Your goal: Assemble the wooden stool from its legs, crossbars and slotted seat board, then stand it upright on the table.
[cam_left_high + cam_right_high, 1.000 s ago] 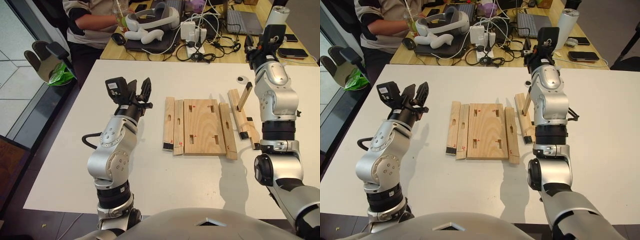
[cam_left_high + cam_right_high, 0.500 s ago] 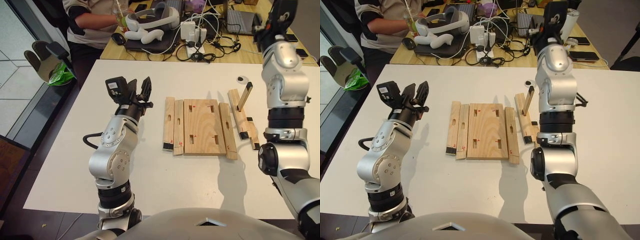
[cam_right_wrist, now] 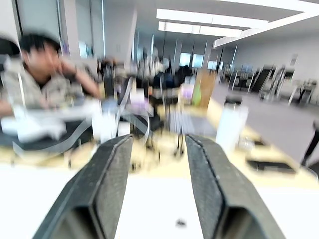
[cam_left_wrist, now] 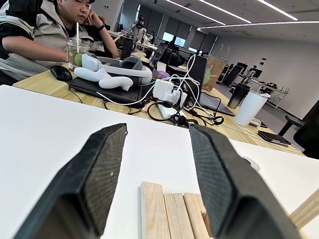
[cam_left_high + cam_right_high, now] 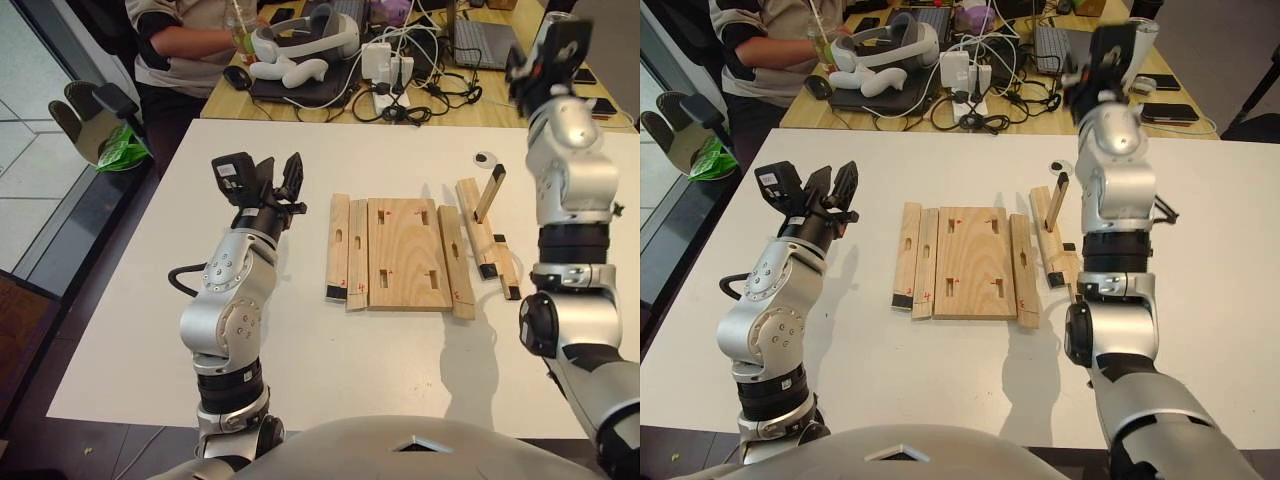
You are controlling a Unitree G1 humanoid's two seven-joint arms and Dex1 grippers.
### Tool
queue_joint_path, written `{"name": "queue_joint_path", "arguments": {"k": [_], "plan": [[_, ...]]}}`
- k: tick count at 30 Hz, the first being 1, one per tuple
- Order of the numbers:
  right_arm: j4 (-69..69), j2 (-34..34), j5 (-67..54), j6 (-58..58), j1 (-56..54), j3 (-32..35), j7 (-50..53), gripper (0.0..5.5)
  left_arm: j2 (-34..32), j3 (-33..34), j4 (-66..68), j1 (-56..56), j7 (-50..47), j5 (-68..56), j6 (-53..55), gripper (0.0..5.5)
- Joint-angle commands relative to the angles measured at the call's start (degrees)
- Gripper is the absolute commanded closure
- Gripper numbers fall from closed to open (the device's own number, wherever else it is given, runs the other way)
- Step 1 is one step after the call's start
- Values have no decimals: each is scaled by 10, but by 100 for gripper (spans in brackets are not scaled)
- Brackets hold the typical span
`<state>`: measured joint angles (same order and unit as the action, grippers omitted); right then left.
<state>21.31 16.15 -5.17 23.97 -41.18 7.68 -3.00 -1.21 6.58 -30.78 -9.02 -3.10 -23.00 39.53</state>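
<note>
White table [image 5: 300,330] is carrying all the parts. Seat board [image 5: 408,253] is lying flat mid-table: one board, four slots by my count, long axis running away from me. Flat slats are lying tight against it on the same axis: two left slats [image 5: 345,250] side by side, and one right slat [image 5: 455,262]. Further right a loose pile [image 5: 478,235] is sitting. I'm counting three pieces there, one longer piece flat, one thinner dark-ended piece beside it, and one stick [image 5: 489,192] leaning tilted, but that count is shaky. I'm holding my left gripper [image 5: 280,172] well above the table, near the left slats on their left, fingers spread apart, gripping nothing, pointing away from me. So the wood is lying to its right, with the slat ends showing between the fingers in the wrist view. I'm holding my right gripper [image 3: 157,142] raised high at the far right, fingers apart, empty, well apart from the pile below. Judging from this, the left arm is nearer. The grab is calling for a shift right and down, closing across a slat's narrow width. One small round disc [image 5: 485,157] is sitting near the stick's top.
</note>
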Motion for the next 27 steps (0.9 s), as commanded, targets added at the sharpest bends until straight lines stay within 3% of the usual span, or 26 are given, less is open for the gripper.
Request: {"name": "queue_joint_path", "arguments": {"k": [1, 8, 20, 27], "plan": [[44, 9, 15, -1, 65, -8, -12, 356, 1, -4, -1, 0, -2, 3, 1, 319], [53, 5, 7, -33, 58, 6, -11, 356, 3, -5, 1, -5, -3, 2, -1, 319], [-75, -2, -61, -36, -96, 49, -10, 356, 9, -10, -4, 5, -6, 5, -4, 319], [-2, -25, -46, -28, 22, 39, -11, 356, 11, -13, -5, 8, -6, 5, -2, 319]]}}
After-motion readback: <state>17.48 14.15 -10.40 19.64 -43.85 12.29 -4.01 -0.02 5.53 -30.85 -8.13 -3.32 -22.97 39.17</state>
